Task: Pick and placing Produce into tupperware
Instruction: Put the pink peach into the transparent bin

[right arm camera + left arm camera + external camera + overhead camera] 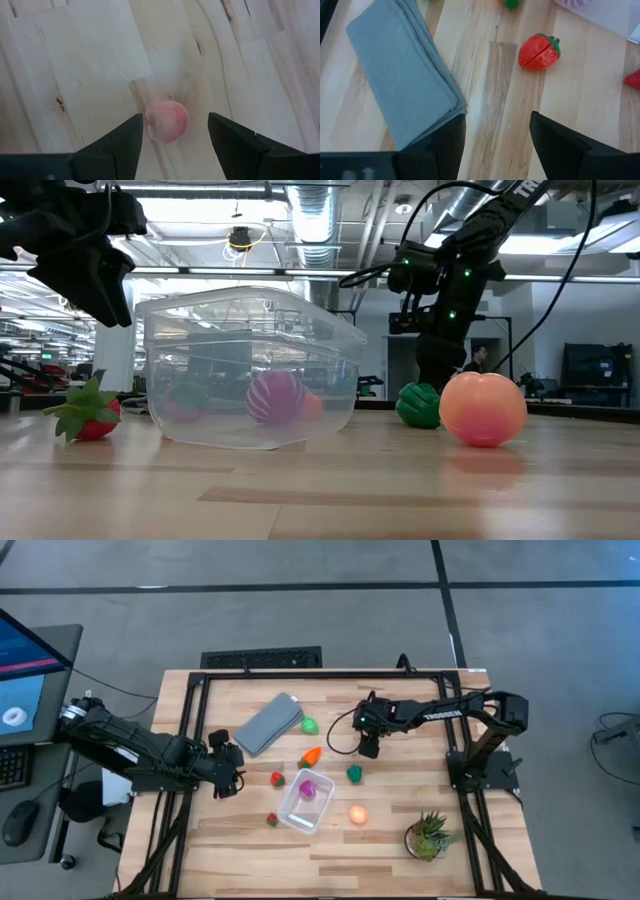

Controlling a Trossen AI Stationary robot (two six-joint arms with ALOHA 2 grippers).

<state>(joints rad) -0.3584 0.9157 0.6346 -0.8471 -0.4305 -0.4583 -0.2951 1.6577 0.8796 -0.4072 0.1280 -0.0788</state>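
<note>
While both jaws stand open and empty, the left gripper (228, 772) has the strawberry (278, 779) nearest, at three o'clock.

The left gripper (233, 768) is at the left side of the table, with its 2 fingers (447, 145) spread apart. The right gripper (368, 748) hangs over the far middle, with its fingers (120, 142) apart too.
</note>
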